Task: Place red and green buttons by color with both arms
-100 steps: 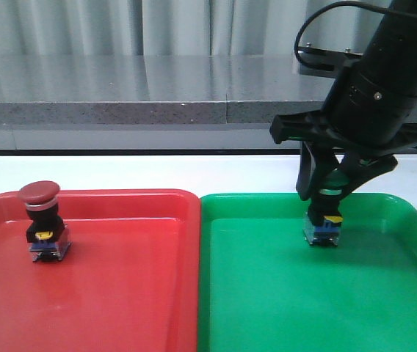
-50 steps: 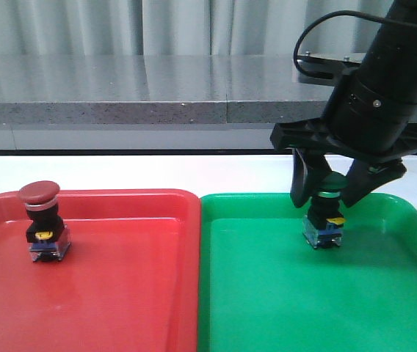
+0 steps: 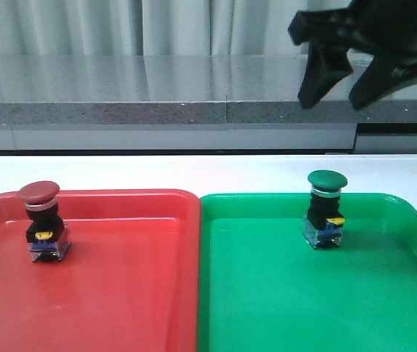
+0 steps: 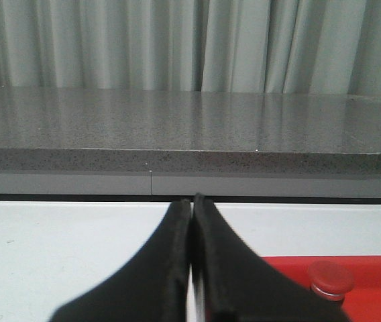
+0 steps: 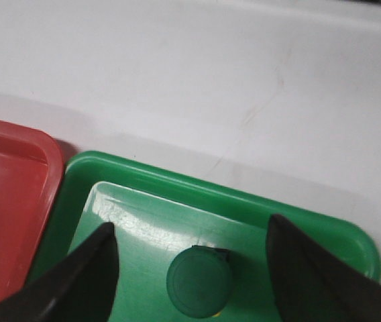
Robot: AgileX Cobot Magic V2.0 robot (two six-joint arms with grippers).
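Note:
The green button stands upright in the green tray, near its far edge. It also shows from above in the right wrist view. My right gripper hangs open and empty high above it; in its own view the gripper has its two fingertips wide apart on either side of the button. The red button stands upright in the red tray at the far left. My left gripper is shut and empty, with the red button's cap beside it.
The two trays sit side by side on a white table. A grey stone ledge and curtains run along the back. The white table shows beyond the green tray's rim.
My right gripper has let go of the green button and risen well above it, leaving the button standing in the green tray. The red button has not moved.

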